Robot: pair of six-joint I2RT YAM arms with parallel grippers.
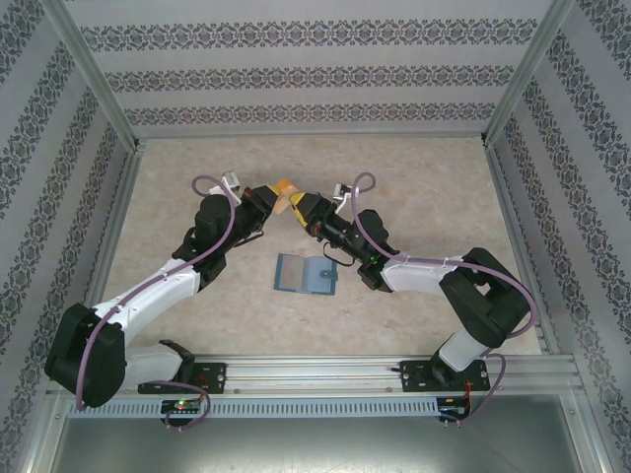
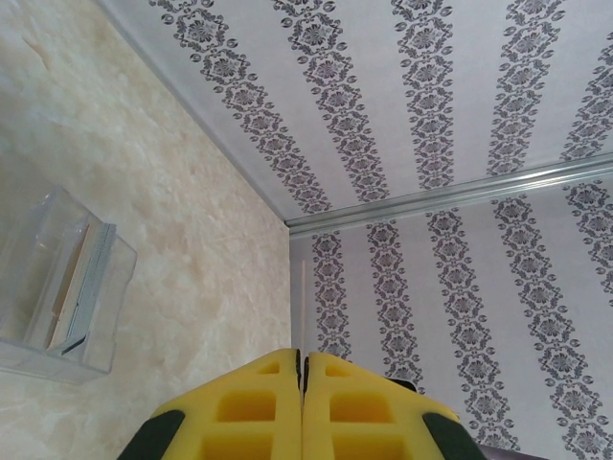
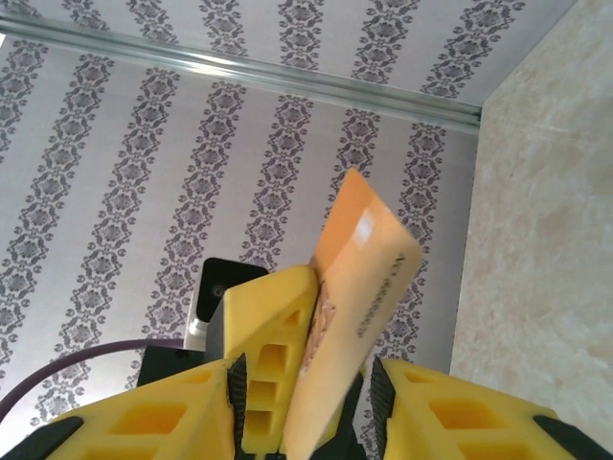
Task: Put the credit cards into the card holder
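On the beige marbled worktop (image 1: 414,197), nearest to the arm bases, a blue-grey folding wallet (image 1: 304,275) lies flat. Behind it the two arms meet: the left gripper (image 2: 299,369) is closed tight on a thin orange-tan credit card (image 3: 359,278), which stands out from its yellow jaws. The right gripper (image 3: 305,383) is half wide, with one jaw at each side of this card and a gap between. The small clear plastic card holder (image 2: 110,287) stands on the worktop to the side of the left gripper, apart from it, with a thin flat piece upright inside.

Credit card (image 1: 283,190) between left end effector (image 1: 273,201) and right end effector (image 1: 299,206); wallet (image 1: 304,275) on the table (image 1: 424,177) before them.
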